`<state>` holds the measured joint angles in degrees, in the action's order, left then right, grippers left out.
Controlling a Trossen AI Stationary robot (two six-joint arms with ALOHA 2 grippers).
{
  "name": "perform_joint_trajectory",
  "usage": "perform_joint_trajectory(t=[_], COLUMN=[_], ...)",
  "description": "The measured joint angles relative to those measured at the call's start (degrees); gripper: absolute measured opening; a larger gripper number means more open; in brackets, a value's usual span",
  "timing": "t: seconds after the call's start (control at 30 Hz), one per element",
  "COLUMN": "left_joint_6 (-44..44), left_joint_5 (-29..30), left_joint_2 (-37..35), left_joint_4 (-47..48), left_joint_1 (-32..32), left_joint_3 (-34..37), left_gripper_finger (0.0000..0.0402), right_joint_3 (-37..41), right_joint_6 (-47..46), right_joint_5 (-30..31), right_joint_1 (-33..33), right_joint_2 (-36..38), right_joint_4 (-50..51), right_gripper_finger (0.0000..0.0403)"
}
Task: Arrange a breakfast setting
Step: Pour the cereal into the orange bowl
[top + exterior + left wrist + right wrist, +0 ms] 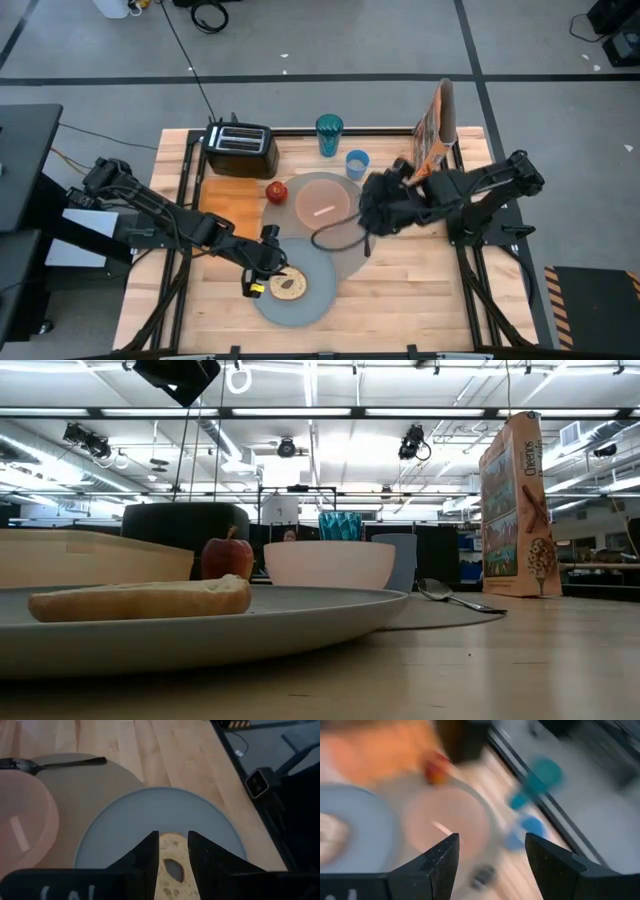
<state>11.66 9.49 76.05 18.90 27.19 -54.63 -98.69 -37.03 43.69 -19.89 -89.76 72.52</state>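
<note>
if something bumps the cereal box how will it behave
The cereal box stands upright, tall on a narrow base, so it probably tips rather than slides. Being cardboard, it's likely light and would dent under a hard squeeze. Nothing visibly braces it on the table.

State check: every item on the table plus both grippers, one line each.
Bagel: lying on plate.
Plate: flat, overlapping mat edge.
Mat: flat under bowl.
Bowl: upright on mat, looks empty.
Spoon: lying on mat.
Apple: upright beside bowl.
Cup: upright.
Cereal box: standing upright.
Left gripper: open, over bagel.
Right gripper: open, empty, above mat.
</note>
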Motion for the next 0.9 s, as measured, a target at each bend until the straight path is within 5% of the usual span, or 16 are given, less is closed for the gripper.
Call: perform_joint_trajectory(t=[0.17,0.53,0.9], left_joint_6=[0.2,-0.2,0.6], left_joint_5=[-0.1,-0.1,-0.1], left_joint_2=[0.0,0.0,0.0], left_joint_4=[-0.4,-0.4,-0.4], left_joint_1=[0.1,-0.1,-0.1], left_joint_3=[0.0,0.0,0.0], left_gripper_finger=[0.0109,0.0109,0.0109], right_joint_3=[-0.2,-0.3,-0.4], right_joint_6=[-14.3,-19.8,-18.2], right_joint_5=[3.2,4.4,-0.9], right_joint_1=[6.8,24.0,44.0], right_joint_2=[0.0,8.6,19.0], right_joint_4=[18.3,17.5,17.5], right_gripper_finger=[0.0259,0.0352,0.036])
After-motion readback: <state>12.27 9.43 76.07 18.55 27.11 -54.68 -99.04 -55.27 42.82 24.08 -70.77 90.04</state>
